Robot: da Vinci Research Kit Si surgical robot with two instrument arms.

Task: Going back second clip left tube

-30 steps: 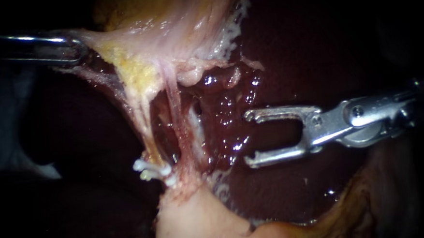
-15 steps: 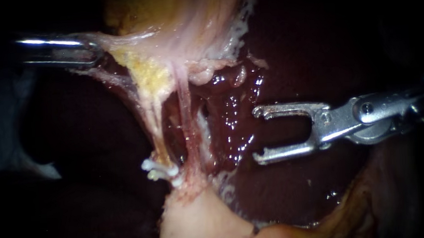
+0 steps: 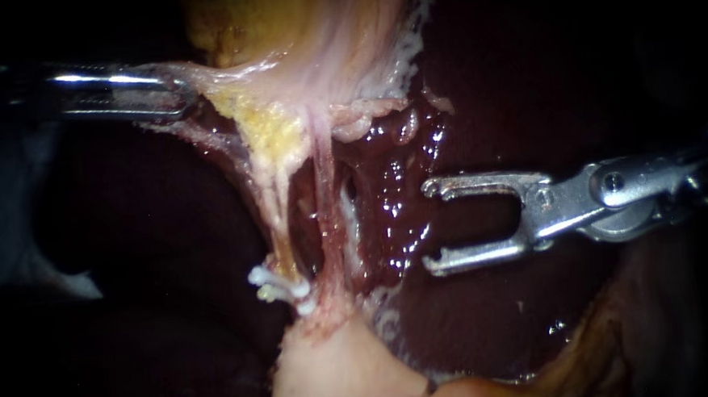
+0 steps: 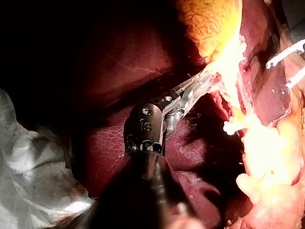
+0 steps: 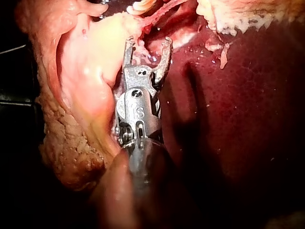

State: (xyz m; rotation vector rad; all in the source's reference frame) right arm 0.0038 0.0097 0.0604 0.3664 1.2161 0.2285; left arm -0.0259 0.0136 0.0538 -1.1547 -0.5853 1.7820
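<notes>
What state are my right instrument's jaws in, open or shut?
Open. In the endoscope view the right instrument has its two jaws wide apart, with dark liver showing between them and nothing gripped.

Right instrument (image 3: pixel 427 227): bright silver metal, with two slim straight jaws with hooked tips, forked from a silver wrist block carrying a round screw head (image 3: pixel 612 181); dark shaft. Left instrument (image 3: pixel 185 92): narrow silver jaws, apparently finely ridged; black, screw-studded wrist block; dark shaft.
</notes>
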